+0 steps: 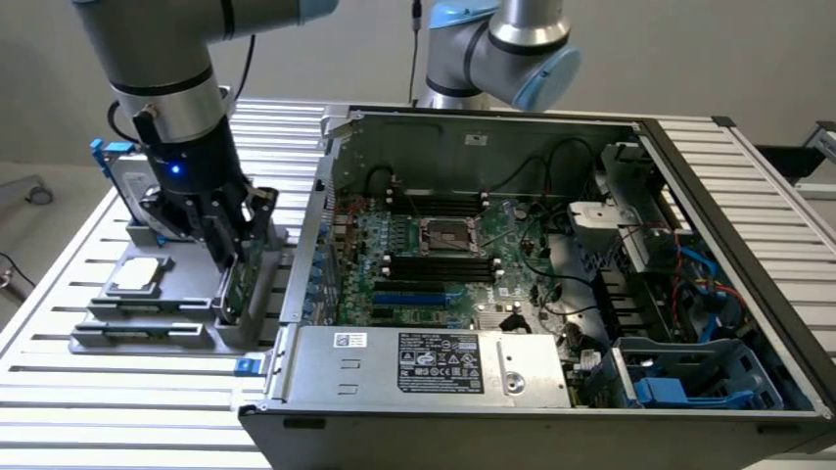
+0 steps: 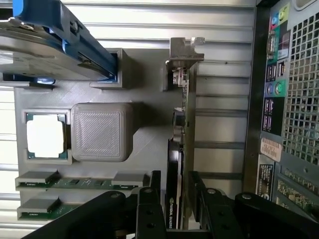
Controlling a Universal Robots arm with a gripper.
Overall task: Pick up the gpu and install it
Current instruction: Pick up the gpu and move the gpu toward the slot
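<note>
The gpu [image 2: 174, 164] stands edgewise in the holder [image 2: 147, 67], between the chip [image 2: 46, 135] and the case [image 2: 294, 124].

An open computer case [image 1: 457, 436] stands beside a grey parts holder [image 2: 144, 74].

gpu [image 2: 174, 159] between gripper [image 2: 175, 183] fingers: glossy black cover, bare metal bracket. Holder [image 2: 144, 74] beneath: matt grey plastic, finely lined.
</note>
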